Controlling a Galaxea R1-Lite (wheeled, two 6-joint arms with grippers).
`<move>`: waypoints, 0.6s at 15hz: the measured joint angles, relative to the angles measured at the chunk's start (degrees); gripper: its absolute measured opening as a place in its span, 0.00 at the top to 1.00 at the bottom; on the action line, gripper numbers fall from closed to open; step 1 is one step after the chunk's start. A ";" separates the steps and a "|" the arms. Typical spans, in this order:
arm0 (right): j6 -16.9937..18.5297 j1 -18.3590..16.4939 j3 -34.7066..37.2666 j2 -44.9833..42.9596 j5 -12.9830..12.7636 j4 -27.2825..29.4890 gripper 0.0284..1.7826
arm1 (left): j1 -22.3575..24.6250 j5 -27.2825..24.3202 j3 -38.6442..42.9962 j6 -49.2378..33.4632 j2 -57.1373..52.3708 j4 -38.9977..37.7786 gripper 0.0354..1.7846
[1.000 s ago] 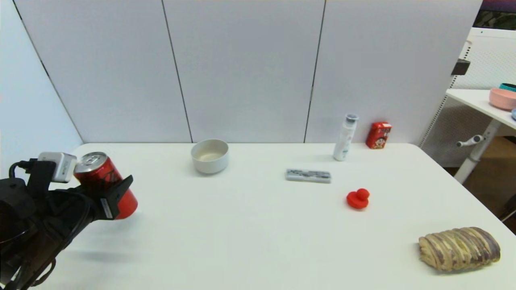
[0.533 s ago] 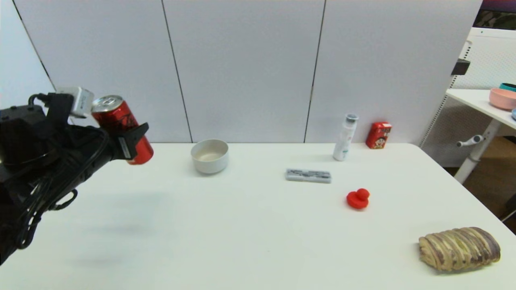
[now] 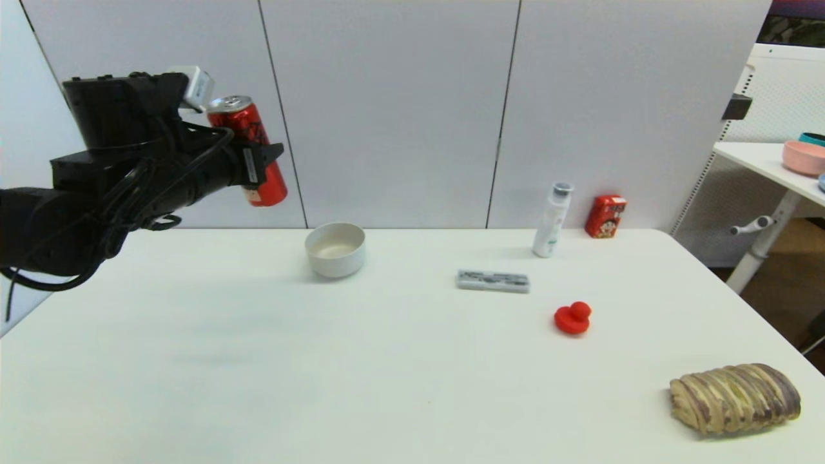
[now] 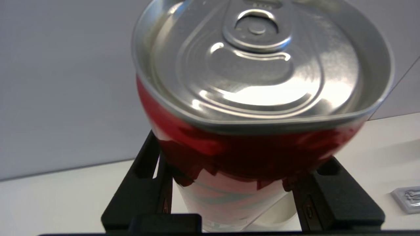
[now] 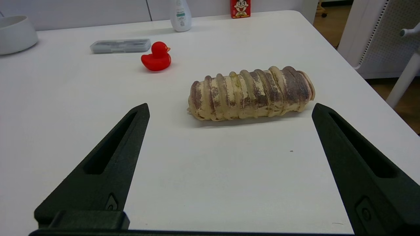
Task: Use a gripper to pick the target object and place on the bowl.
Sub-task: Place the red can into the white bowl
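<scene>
My left gripper (image 3: pixel 258 164) is shut on the red soda can (image 3: pixel 248 138) and holds it nearly upright, high above the table at the back left. In the left wrist view the can (image 4: pixel 259 98) fills the picture between the two black fingers (image 4: pixel 141 193). The off-white bowl (image 3: pixel 335 249) stands on the table below and to the right of the can; part of it shows past the can in the left wrist view (image 4: pixel 285 216). My right gripper (image 5: pixel 229 108) is open and empty, low over the table's front right, out of the head view.
A bread loaf (image 3: pixel 735 398) lies at the front right, just ahead of the right gripper (image 5: pixel 251 93). A red rubber duck (image 3: pixel 572 318), a flat grey case (image 3: pixel 493 281), a white bottle (image 3: pixel 552 220) and a small red carton (image 3: pixel 605 216) stand right of the bowl.
My left arm has lifted the can from just above the table at the near left, up and to the right toward the bowl. Nothing else has moved.
</scene>
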 joint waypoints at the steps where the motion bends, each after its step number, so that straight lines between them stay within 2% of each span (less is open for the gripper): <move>1: 0.00 0.00 0.00 0.00 0.02 -0.02 0.04 | -0.05 -1.00 -2.76 -0.11 1.44 1.82 0.46; 5: 0.00 0.00 0.00 0.00 0.00 -0.02 0.04 | -0.60 -2.73 -13.81 -0.39 7.08 8.92 0.46; 9: 0.00 0.00 0.00 0.00 0.00 -0.02 0.04 | -2.86 -2.77 -17.62 -1.08 11.26 11.98 0.46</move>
